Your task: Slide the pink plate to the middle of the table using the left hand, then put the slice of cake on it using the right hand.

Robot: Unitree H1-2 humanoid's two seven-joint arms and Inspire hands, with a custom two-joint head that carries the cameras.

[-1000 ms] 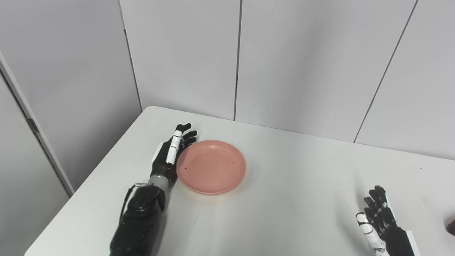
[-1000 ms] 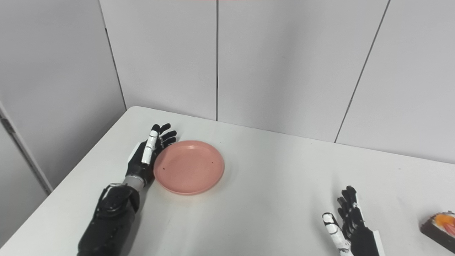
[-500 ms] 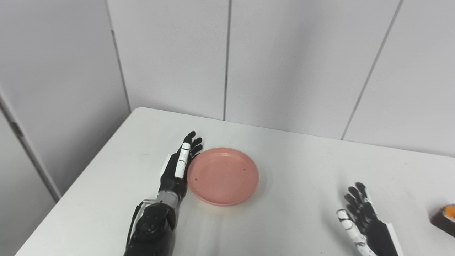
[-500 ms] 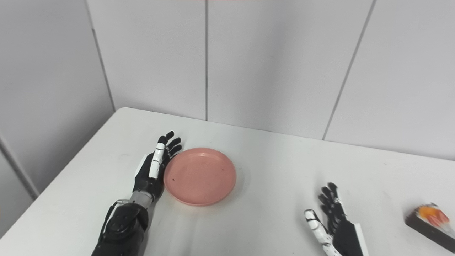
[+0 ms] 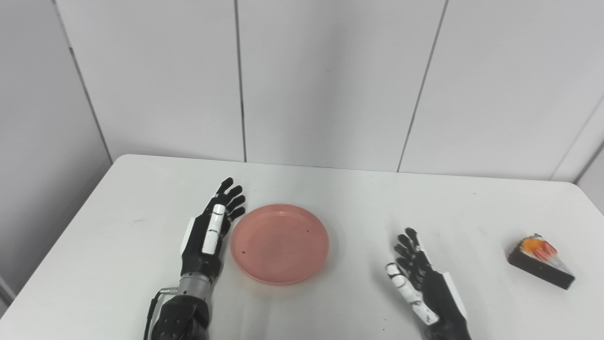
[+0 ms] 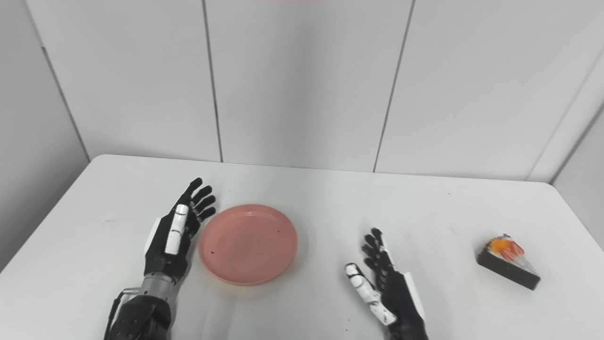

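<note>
The pink plate (image 5: 279, 242) lies flat on the white table (image 5: 330, 189), left of the middle. My left hand (image 5: 211, 231) is open, fingers straight and set edgewise just beside the plate's left rim; touching or a small gap, I cannot tell. My right hand (image 5: 420, 283) is open and empty near the front edge, right of the plate. The slice of cake (image 5: 540, 260), dark with orange and red topping, sits at the far right, well apart from my right hand. It also shows in the right eye view (image 6: 508, 267).
White wall panels (image 5: 330, 80) stand behind the table's far edge. The table's left and right edges are both in view.
The camera has swung to the right, so the cake is now fully in view. My left hand has stayed beside the plate's left rim, and the plate has slid a little to the right.
</note>
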